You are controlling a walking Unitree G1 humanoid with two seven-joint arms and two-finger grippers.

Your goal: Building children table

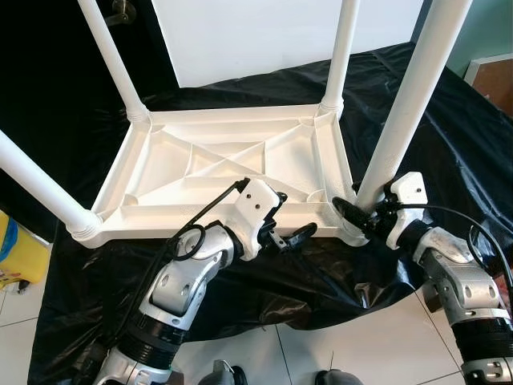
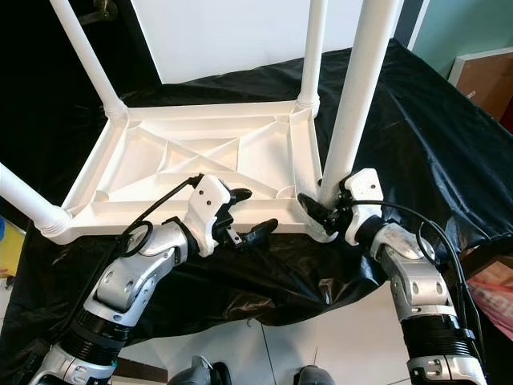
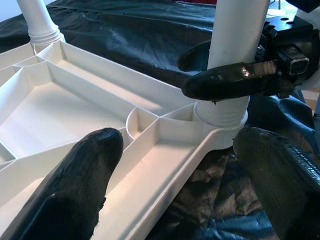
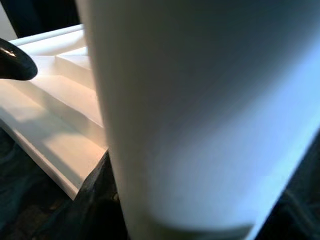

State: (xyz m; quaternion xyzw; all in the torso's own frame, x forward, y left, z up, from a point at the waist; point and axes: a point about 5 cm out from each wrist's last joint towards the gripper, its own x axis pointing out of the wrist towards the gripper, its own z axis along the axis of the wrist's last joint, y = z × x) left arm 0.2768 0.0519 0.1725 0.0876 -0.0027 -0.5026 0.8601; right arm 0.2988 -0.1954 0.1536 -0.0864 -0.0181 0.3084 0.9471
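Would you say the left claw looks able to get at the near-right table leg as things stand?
Probably yes, but partly blocked: the left claw is open near the table frame's near edge, with open space across to the leg, though the right claw already clamps its base.

A home room: tiled floor, white wall, wooden cabinet.

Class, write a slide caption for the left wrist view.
Right end effector grips white table leg at upturned tabletop.

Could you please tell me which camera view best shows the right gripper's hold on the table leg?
The left wrist view: the right gripper clasps the table leg just above its socket. The eye views show this smaller; the right wrist view gives mostly blurred leg.
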